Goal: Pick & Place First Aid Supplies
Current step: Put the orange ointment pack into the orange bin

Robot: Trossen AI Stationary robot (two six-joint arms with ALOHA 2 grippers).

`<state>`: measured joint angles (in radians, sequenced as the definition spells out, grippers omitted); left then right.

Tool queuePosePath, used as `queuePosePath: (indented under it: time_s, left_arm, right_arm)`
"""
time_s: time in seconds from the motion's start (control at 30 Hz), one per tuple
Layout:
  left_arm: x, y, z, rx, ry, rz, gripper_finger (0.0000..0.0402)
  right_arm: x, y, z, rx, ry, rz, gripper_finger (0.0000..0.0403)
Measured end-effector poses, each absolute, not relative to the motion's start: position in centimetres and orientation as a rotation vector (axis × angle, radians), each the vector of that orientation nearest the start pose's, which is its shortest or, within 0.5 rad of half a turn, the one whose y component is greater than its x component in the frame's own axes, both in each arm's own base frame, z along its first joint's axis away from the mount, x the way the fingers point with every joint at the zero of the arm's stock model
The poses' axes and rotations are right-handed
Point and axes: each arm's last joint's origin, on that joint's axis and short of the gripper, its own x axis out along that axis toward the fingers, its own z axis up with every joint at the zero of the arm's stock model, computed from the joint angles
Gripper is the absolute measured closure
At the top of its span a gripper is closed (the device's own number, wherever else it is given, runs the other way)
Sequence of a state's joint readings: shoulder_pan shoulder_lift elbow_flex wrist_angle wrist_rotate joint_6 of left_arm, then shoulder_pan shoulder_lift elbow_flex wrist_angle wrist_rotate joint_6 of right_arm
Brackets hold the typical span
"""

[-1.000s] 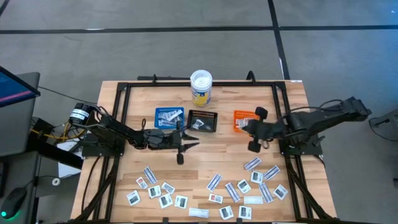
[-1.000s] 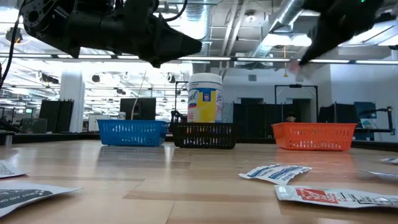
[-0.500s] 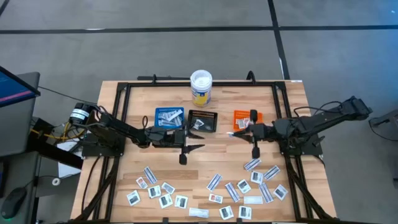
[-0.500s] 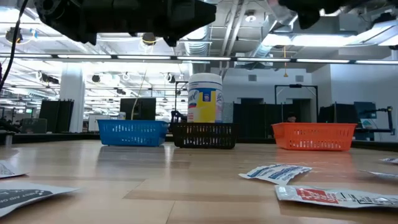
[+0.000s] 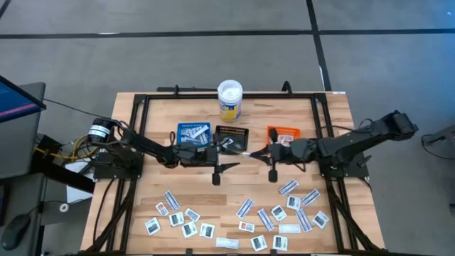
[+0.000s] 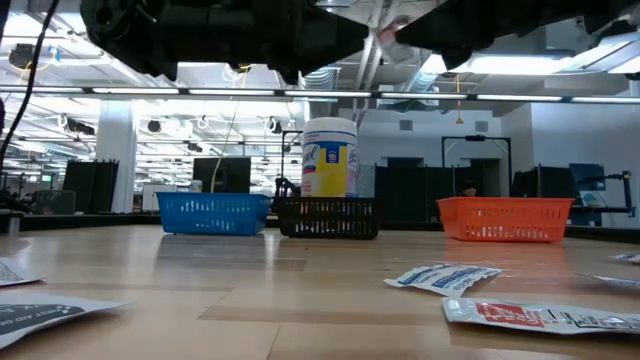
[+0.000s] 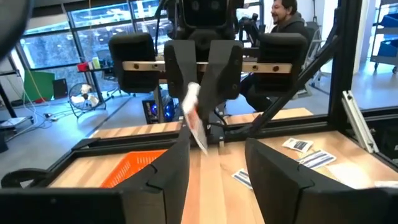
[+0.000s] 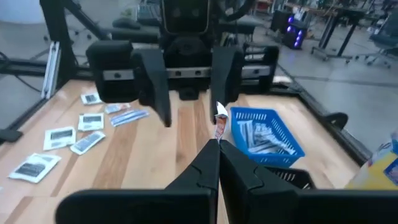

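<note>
My right tool [image 5: 250,153] is pinching a packet [image 8: 220,121] in its pressed-together fingers, holding it out over the middle of the desk [image 5: 334,121] just by the black tray [image 5: 232,138]. My left tool [image 5: 229,149] is facing it with fingers partly open, either side of the packet (a handover, I am judging, so the left arm can carry it to its own tray). The blue tray [image 5: 193,134] is already holding narrow strips. Many more packets [image 5: 270,217] are lying along the desk's near edge, waiting.
</note>
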<state>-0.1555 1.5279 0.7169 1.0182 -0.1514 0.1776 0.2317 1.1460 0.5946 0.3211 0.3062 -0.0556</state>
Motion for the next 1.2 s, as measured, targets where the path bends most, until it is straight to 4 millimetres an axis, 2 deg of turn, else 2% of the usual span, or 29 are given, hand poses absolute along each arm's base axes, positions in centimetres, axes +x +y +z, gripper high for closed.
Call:
queuePosePath:
  time_s: [0.3,0.67,1.07,1.2]
  left_arm:
    - [31.4,-4.2,24.9,0.145,-0.198,0.023,0.0247]
    - [31.4,-4.2,24.9,0.145,-0.196,0.023,0.0255]
    - [31.4,-4.1,24.9,0.145,-0.197,0.025,0.029]
    - [31.4,-4.1,24.9,0.145,-0.198,0.025,0.0309]
  right_arm:
    - [25.7,5.2,23.2,-0.13,0.293,-0.056,0.0403]
    - [25.8,5.1,24.2,-0.093,0.252,-0.06,0.0403]
    - [26.4,5.2,24.0,-0.077,0.226,-0.06,0.0403]
    - [26.7,5.3,23.3,-0.081,0.244,-0.059,0.0403]
